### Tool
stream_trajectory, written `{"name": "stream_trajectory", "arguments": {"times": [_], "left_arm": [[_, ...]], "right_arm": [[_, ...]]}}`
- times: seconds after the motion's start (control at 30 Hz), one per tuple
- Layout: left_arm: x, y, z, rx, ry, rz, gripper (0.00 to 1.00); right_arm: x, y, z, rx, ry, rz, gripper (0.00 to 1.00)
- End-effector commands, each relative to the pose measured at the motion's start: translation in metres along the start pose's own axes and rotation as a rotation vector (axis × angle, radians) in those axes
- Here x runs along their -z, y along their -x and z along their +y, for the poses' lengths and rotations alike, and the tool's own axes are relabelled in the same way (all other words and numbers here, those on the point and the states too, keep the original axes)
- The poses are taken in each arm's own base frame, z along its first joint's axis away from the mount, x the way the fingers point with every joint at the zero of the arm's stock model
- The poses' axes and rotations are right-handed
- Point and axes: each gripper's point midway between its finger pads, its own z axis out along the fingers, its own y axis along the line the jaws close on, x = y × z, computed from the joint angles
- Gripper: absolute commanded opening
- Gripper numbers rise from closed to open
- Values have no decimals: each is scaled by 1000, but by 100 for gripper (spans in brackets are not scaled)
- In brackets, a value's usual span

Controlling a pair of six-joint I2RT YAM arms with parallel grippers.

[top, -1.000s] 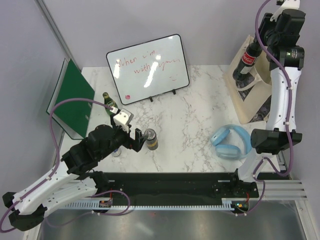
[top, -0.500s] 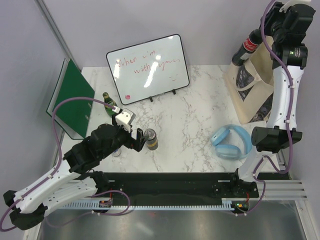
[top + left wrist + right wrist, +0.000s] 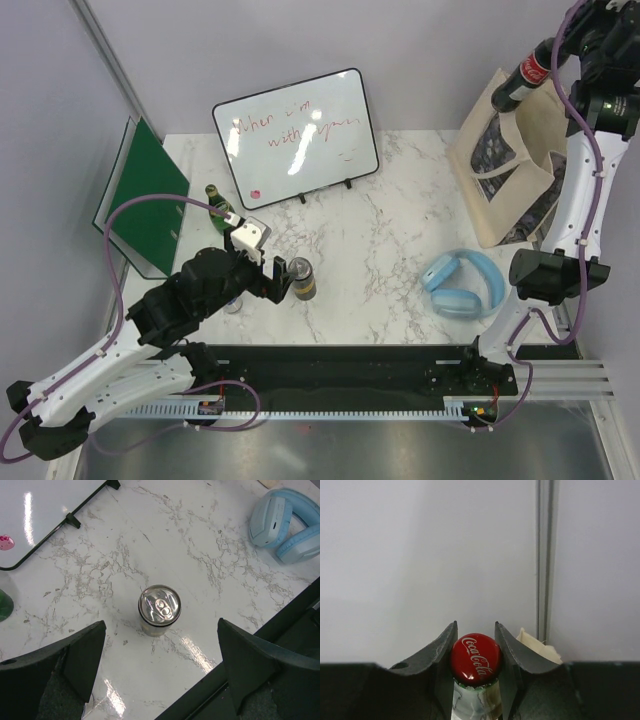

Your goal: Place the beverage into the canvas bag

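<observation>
The right gripper (image 3: 475, 629) is clamped on the neck of a cola bottle (image 3: 475, 659) – its two dark fingers (image 3: 445, 645) press in from either side just under the red cap, which faces the wrist camera. From above, the right gripper (image 3: 556, 44) sits high at the far right corner, and the cola bottle (image 3: 522, 80) hangs from it at a tilt, base pointing down and to the left. That base overlaps the upper far edge of the canvas bag (image 3: 510, 170), which stands on the right end of the table (image 3: 400, 200) with its dark picture panel facing left. Whether the base is already inside the bag's mouth or just over it cannot be told.

The left gripper (image 3: 161, 627) is spread wide and high over the marble top, with an upright can (image 3: 159, 607) between its fingers – apart from both. In the overhead view the left gripper (image 3: 285, 278) is near the front of the table and the can (image 3: 302, 278) stands at its tip. Behind it stands a green bottle (image 3: 214, 198), with a green folder (image 3: 145, 195) further left. A whiteboard (image 3: 295, 135) leans at the back, and light blue headphones (image 3: 462, 283) lie in front of the bag.
</observation>
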Motion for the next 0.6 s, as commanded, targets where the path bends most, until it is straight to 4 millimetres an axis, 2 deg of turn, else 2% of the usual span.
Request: {"name": "stream_trajectory", "arguments": {"times": [0.0,0.2,0.33,0.37,0.43,0.47,0.57], "left_arm": [[-1,10,-1,-23,-9,-39,100],[-1,10,1,-22,-2,-42,100],[-1,10,0,-22,-5,-41,100],[-1,10,0,-22,-5,-41,100],[0,11,-1,-21,-10,-45,100],[-1,10,-1,-24,-9,-40,100],[-1,11,-2,-21,-14,-43,100]], "right_arm": [[59,175,24,-17,92,-541,0],[67,189,20,-21,85,-586,0],[71,190,14,-20,74,-581,0],[67,182,9,-18,62,-557,0],[72,180,9,-5,57,-545,0],[66,168,5,0,48,-514,0],[66,160,-4,23,20,-483,0]]}}
